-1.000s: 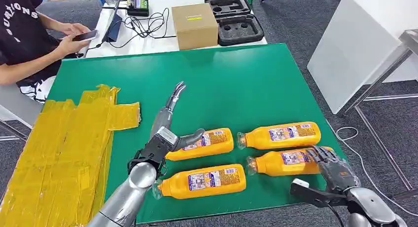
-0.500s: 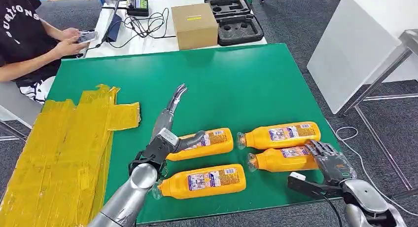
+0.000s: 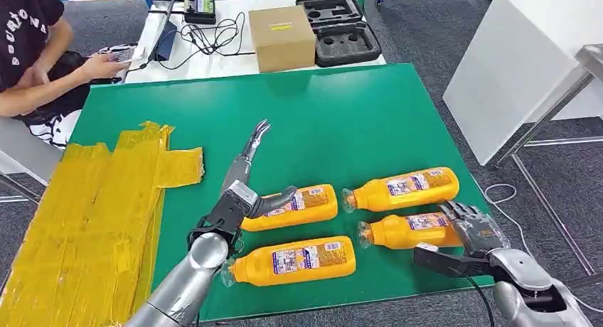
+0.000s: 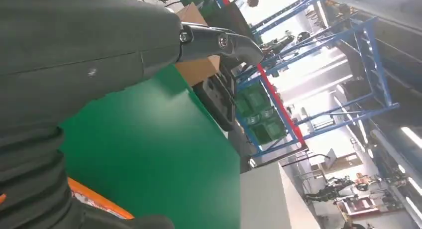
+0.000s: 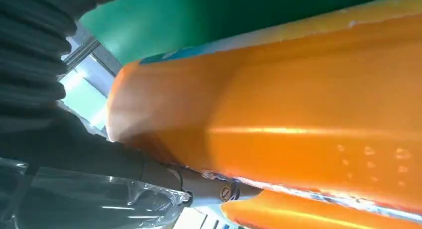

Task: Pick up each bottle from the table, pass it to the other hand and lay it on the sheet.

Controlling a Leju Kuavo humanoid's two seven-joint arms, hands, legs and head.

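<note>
Right hand (image 3: 475,231) sits open at the base of an orange plastic bottle (image 3: 412,231) lying on the green surface (image 3: 341,121); close the grip before lifting. Left hand (image 3: 245,181) hovers, fingers spread, empty; yellow taped sheet (image 3: 85,206) waits.

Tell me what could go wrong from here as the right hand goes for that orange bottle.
1. The right hand sits at the base end of the near-right orange plastic bottle, far from its middle, so a lift might tip it.
2. That bottle lies close beside the far-right orange bottle, which fingers could nudge and roll.
3. The open left hand hovers over the green table beside another orange bottle and could bump it during the handover.
</note>
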